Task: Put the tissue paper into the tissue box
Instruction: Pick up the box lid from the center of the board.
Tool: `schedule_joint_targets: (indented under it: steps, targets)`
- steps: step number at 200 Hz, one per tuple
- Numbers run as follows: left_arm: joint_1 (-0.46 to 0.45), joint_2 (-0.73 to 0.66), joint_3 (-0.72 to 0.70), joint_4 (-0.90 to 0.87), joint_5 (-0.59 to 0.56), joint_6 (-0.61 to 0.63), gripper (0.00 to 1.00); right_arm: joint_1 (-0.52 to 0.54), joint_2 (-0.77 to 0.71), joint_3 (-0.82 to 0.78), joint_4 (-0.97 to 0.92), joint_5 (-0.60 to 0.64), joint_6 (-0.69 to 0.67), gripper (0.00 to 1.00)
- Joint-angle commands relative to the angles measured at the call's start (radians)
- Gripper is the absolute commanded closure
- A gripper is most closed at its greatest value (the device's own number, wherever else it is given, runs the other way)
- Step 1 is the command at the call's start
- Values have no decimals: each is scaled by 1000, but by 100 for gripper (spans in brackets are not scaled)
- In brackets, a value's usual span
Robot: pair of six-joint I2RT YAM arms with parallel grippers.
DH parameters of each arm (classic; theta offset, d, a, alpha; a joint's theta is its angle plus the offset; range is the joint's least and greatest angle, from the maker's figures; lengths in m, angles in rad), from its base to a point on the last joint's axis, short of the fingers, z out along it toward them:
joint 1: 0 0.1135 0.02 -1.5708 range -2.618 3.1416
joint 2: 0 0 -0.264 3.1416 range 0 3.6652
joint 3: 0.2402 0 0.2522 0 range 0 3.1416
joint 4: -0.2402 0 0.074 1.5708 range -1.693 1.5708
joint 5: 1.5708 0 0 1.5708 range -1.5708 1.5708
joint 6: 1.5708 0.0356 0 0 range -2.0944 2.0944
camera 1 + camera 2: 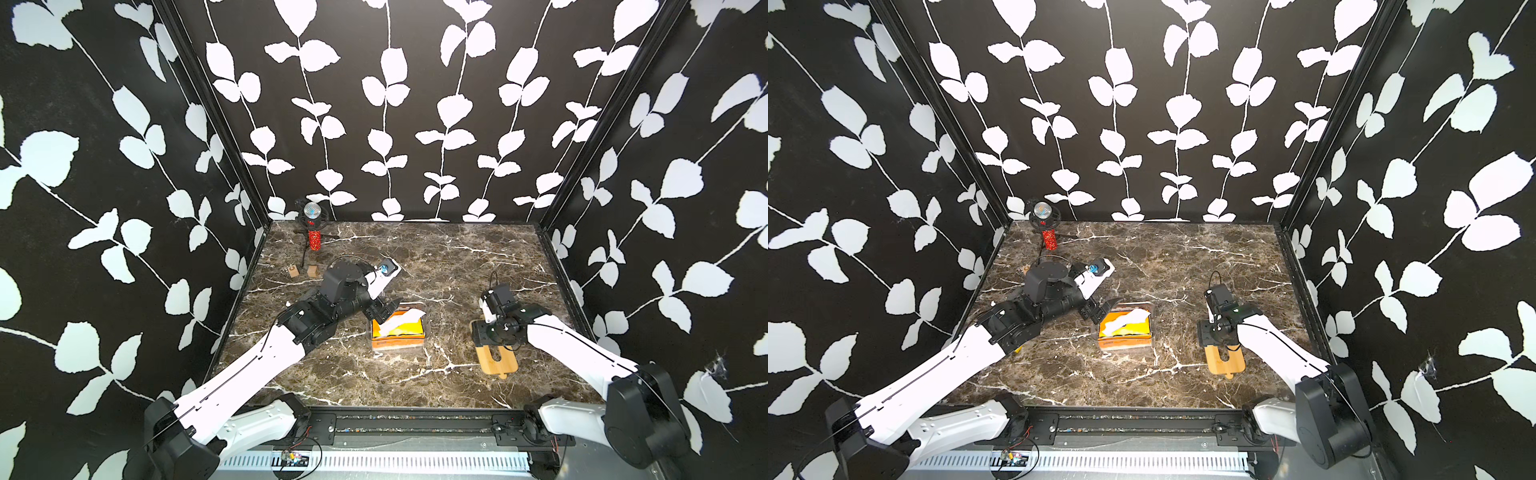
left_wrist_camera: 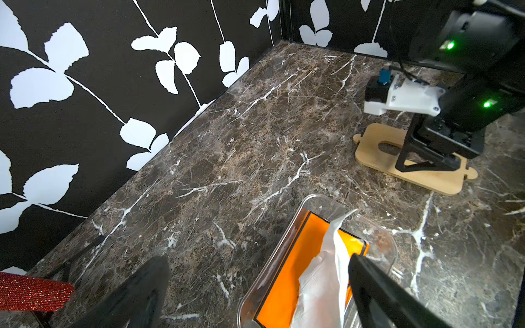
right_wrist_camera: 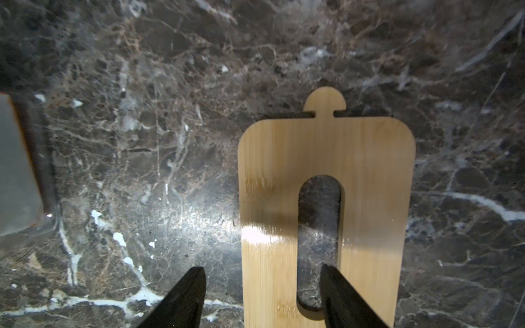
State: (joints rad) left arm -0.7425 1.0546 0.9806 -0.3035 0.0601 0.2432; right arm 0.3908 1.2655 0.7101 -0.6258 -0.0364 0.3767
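Tissue paper [image 1: 412, 328], apparently soft, sits in tissue box [image 2: 382, 244]; left gripper [image 2: 255, 262] open; right gripper [image 3: 262, 268] open astride slot edge of stiff lid [image 3: 369, 184].

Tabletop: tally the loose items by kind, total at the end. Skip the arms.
tissue paper: 1 (lying in the box)
tissue box: 1 (clear, lid off)
bamboo lid: 1
wooden cubes: 2
microphone on its stand: 1
Total: 6, not counting anything hidden under the arms.
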Motion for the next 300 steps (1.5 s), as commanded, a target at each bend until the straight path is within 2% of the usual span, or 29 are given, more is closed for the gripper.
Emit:
schedule_joint_targets:
  steps: [1,74,144,228,270,300]
  targets:
    - [4,-5,-14,37,12,-21,1,-2,30,-29,40,27,9,35]
    - [4,-10,-26,46,17,-30,1,23,132,2,33,82,20,38]
    - [4,-13,-34,47,25,-35,1,93,218,31,37,125,44,44]
    - [3,-31,-52,61,23,-42,1,94,201,12,90,64,45,64]
    - [3,-36,-52,84,38,-69,1,94,104,29,90,39,27,80]
    - [3,-27,-46,114,69,-102,1,95,23,43,92,30,14,84]
